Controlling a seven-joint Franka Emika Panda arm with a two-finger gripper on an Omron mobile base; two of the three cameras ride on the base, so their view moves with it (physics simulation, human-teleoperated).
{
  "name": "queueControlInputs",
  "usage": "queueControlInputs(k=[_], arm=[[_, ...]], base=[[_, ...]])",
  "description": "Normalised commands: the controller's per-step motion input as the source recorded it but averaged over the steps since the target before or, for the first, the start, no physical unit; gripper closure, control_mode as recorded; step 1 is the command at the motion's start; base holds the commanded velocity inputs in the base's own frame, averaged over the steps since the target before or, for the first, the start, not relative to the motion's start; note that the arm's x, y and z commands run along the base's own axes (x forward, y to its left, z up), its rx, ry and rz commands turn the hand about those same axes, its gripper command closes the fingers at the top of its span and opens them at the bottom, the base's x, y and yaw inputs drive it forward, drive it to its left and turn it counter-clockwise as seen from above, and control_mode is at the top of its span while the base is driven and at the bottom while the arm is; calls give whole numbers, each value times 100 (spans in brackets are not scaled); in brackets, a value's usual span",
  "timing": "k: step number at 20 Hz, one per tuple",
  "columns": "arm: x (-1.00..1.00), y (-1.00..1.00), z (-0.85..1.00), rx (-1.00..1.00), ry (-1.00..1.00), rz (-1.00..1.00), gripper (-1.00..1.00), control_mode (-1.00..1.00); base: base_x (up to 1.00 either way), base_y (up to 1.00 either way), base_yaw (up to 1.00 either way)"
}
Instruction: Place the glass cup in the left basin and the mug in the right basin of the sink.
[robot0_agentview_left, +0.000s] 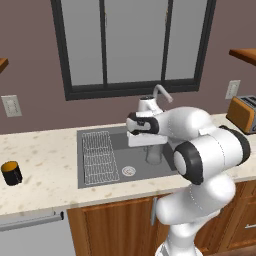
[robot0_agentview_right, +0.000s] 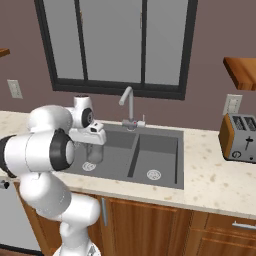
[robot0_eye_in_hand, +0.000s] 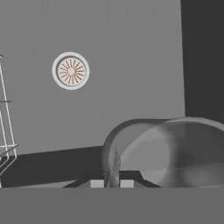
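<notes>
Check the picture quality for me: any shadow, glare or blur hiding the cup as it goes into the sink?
Left base view: even light, no glare, but the see-through cup blends into the grey left basin. Right base view: the cup is faint too, its top behind the hand. Hand view: the cup is close and cut off by the edges; the drain is sharp.

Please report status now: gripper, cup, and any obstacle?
Gripper shut on glass cup, above left basin. Mug on counter, far left. No obstacle seen.

Orange toaster (robot0_agentview_right: 239, 137) on the counter (robot0_agentview_left: 45, 170), to the right of a dark-framed window (robot0_agentview_left: 132, 45).
</notes>
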Motion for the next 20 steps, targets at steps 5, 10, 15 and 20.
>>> queueControlInputs(k=[5, 10, 15, 20], arm=[[32, 4, -26, -1, 7, 0, 100, -100], [31, 5, -27, -1, 2, 0, 100, -100], [18, 5, -33, 0, 0, 1, 100, -100], [12, 4, -32, 0, 0, 0, 100, -100]], base=[[0, 0, 0], [0, 0, 0], [0, 0, 0], [0, 0, 0]])
